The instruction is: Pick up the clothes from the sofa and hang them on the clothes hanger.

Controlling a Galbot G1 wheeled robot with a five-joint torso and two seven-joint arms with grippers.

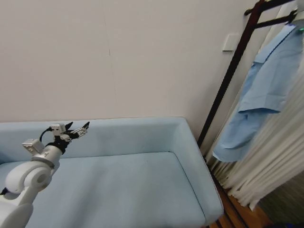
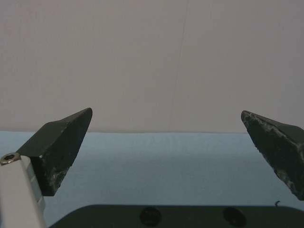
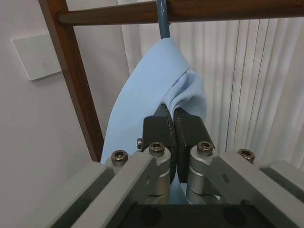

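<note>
1. Left arm [image 1: 28,178], white and chunky, is right up close at the lower left of the head view, reaching out over the light blue sofa [image 1: 133,190]. The left gripper [image 1: 78,130] hovers in front of the top of the backrest with its fingers [image 1: 85,126] spread apart.
2. Same view, over on the right: a dark clothes rack [image 1: 228,76] stands just beside the sofa's right end, leaning across the picture. The light blue shirt [image 1: 266,95] hangs from the top of it, in front of a white curtain [image 1: 280,156]. So the shirt is up on the rack, well apart from the left gripper. A small white wall plate [image 1: 231,42] sits on the wall just beside the rack's post.
3. Left wrist view: the two black fingers are wide apart, pointing at the plain wall [image 2: 142,57], with the top edge of the sofa backrest running between them.
4. Right wrist view: the right gripper [image 3: 172,137] is up by the rack, fingers pressed together and pinching a fold of the shirt near the collar. A blue hanger hook [image 3: 163,21] rises from the shirt and goes over the rack's wooden rail [image 3: 213,9]. The post and wall plate are off to one side, with the curtain behind.
</note>
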